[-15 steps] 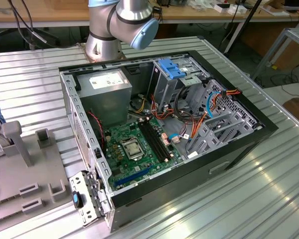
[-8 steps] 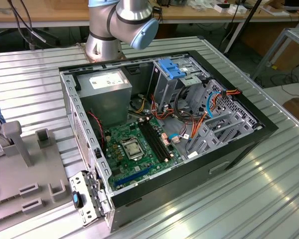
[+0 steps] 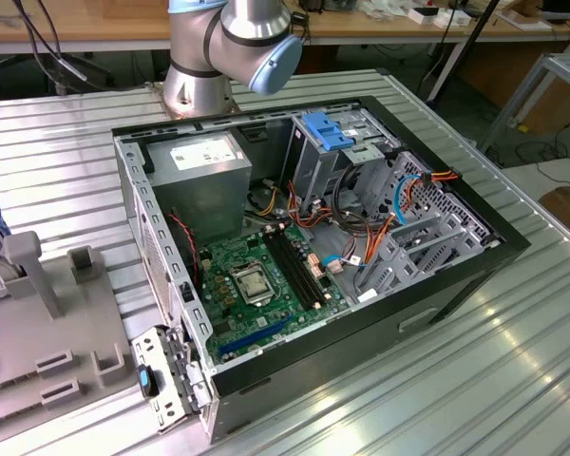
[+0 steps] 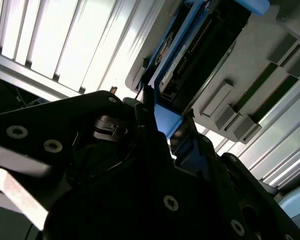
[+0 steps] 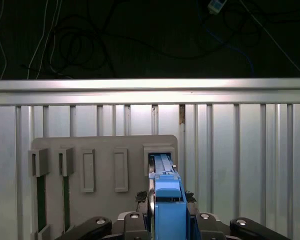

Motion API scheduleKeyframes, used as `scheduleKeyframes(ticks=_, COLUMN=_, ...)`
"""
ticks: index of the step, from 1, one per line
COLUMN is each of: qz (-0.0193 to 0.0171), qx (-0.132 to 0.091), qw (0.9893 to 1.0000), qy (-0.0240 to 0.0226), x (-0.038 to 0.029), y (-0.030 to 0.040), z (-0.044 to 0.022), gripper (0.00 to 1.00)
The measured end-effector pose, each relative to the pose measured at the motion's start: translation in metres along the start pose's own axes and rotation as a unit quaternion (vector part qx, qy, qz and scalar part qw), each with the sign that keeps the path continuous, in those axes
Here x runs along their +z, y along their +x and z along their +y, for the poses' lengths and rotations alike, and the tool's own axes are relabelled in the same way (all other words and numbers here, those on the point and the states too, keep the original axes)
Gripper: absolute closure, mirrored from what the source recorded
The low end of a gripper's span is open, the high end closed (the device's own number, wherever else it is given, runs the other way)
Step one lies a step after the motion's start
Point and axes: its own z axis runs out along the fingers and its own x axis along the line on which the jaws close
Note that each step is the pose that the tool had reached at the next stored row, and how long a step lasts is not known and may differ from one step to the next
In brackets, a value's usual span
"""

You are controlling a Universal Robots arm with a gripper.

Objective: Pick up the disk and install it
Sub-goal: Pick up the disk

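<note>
Desk: What has the arm got, and where?

Photographer: The robot's black two-finger gripper (image 5: 169,209) has its jaws drawn narrow onto the blue end of the disk (image 5: 162,166), a flat dark-grey metal hard drive with a white label inside a blue plastic carrier frame. The disk stands on edge in a slot of the pale grey plastic holder block (image 5: 105,150), on the ribbed aluminium table (image 3: 456,380), at the exterior view's far left.

Desk: How will it handle?

Photographer: Stiff and dense, I'd judge, heavy for its size, and no friend of knocks. The smooth plastic carrier could slip or flex (the metal body won't), so the frame's end, where the jaws sit, looks the sound hold, clear of the label face.

Desk: What's around?

Photographer: Well apart, toward the exterior view's right, an open black computer case (image 3: 380,334). Inside: a grey power-supply box (image 3: 204,176), a green motherboard (image 3: 256,285), a metal drive cage with blue plastic tabs (image 3: 337,133), and loose orange and red cables (image 3: 361,228) beside it, likely to crowd any approach.
</note>
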Motion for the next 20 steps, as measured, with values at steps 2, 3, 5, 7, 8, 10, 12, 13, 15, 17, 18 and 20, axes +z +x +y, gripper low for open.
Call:
scheduleKeyframes(ticks=2, qz=0.0000, qx=0.000, qw=1.0000, qy=0.0000, x=0.0000, y=0.0000, z=0.0000, gripper=0.63)
scheduleKeyframes(ticks=3, qz=0.0000, qx=0.000, qw=1.0000, qy=0.0000, x=0.0000, y=0.0000, z=0.0000, gripper=0.63)
scheduleKeyframes(ticks=5, qz=0.0000, qx=0.000, qw=1.0000, qy=0.0000, x=0.0000, y=0.0000, z=0.0000, gripper=0.63)
scheduleKeyframes(ticks=7, qz=0.0000, qx=0.000, qw=1.0000, qy=-0.0001, x=0.0001, y=-0.0001, z=0.0000, gripper=0.63)
scheduleKeyframes(ticks=8, qz=0.0000, qx=0.000, qw=1.0000, qy=-0.0001, x=0.0002, y=0.0000, z=0.0000, gripper=0.63)
scheduleKeyframes(ticks=10, qz=0.0000, qx=0.000, qw=1.0000, qy=0.0000, x=0.0004, y=0.0000, z=0.0000, gripper=0.63)
scheduleKeyframes(ticks=12, qz=0.0000, qx=0.000, qw=1.0000, qy=0.0000, x=0.0004, y=0.0000, z=0.0000, gripper=0.63)
scheduleKeyframes(ticks=13, qz=0.0000, qx=0.000, qw=1.0000, qy=0.0000, x=0.0004, y=0.0000, z=0.0000, gripper=0.63)
scheduleKeyframes(ticks=15, qz=0.0000, qx=0.000, qw=1.0000, qy=0.0001, x=-0.0027, y=-0.0001, z=0.0000, gripper=0.63)
scheduleKeyframes(ticks=17, qz=0.0000, qx=0.000, qw=1.0000, qy=0.0000, x=-0.0088, y=-0.0001, z=-0.0001, gripper=0.63)
scheduleKeyframes(ticks=18, qz=0.0000, qx=0.000, qw=1.0000, qy=0.0000, x=-0.0110, y=-0.0001, z=-0.0001, gripper=0.63)
scheduleKeyframes(ticks=20, qz=-0.0001, qx=0.000, qw=1.0000, qy=0.0001, x=-0.0116, y=-0.0001, z=-0.0001, gripper=0.63)
